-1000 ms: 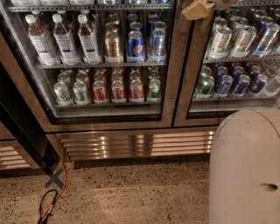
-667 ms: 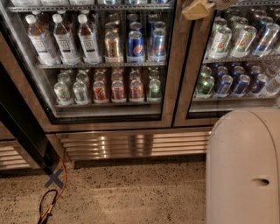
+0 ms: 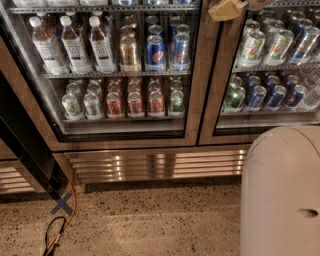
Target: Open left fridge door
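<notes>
The left fridge door [image 3: 197, 75] is a tall glass door in a bronze-steel frame, and it stands shut. Behind its glass are white-capped bottles [image 3: 75, 45], Pepsi cans [image 3: 155, 52] and red cans [image 3: 135, 102]. My gripper [image 3: 226, 9] shows as a tan piece at the top edge. It sits by the upright frame strip between the two doors, at the left door's right edge. Most of it is cut off by the top of the view.
The right glass door [image 3: 272, 75] shows green, blue and silver cans. My white arm housing [image 3: 280, 195] fills the lower right. A steel vent grille [image 3: 155, 165] runs under the doors. An orange cable [image 3: 62, 220] lies on the speckled floor by a dark cabinet [image 3: 25, 145].
</notes>
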